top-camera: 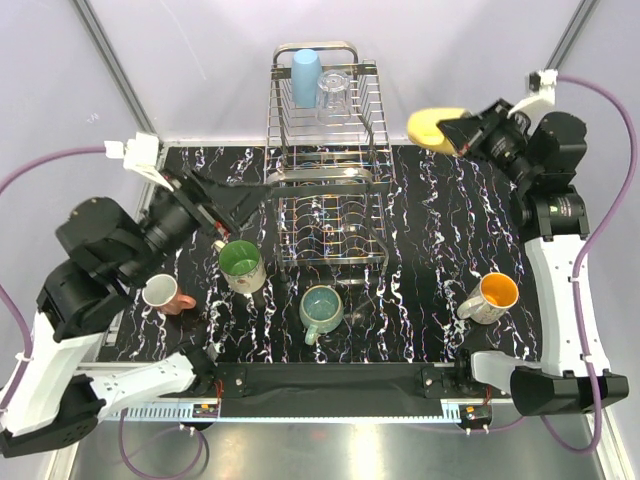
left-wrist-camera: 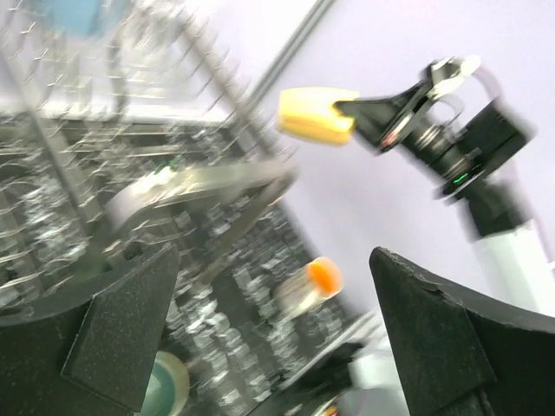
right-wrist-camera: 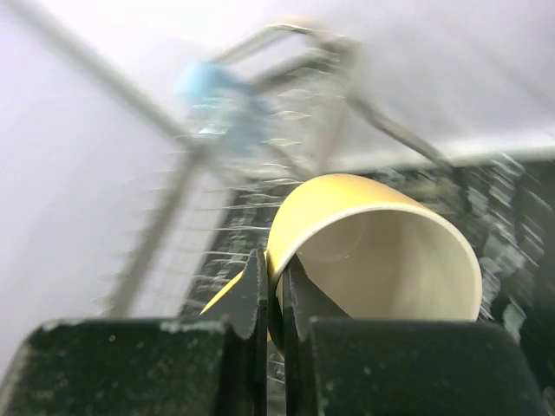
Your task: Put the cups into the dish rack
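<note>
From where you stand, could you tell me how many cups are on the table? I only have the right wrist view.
Observer: Four: a salmon-pink mug, a cream mug with green inside, a teal mug and a mug with orange inside.
Operator: Thank you. Past my yellow cup I can make out something blue in the rack; is anything else there?
Observer: Yes, a clear glass sits beside the light blue tumbler on the upper shelf of the dish rack.
Operator: And where is the left gripper, please?
Observer: The left gripper hangs open and empty, just left of the rack, near the cream mug.
</note>
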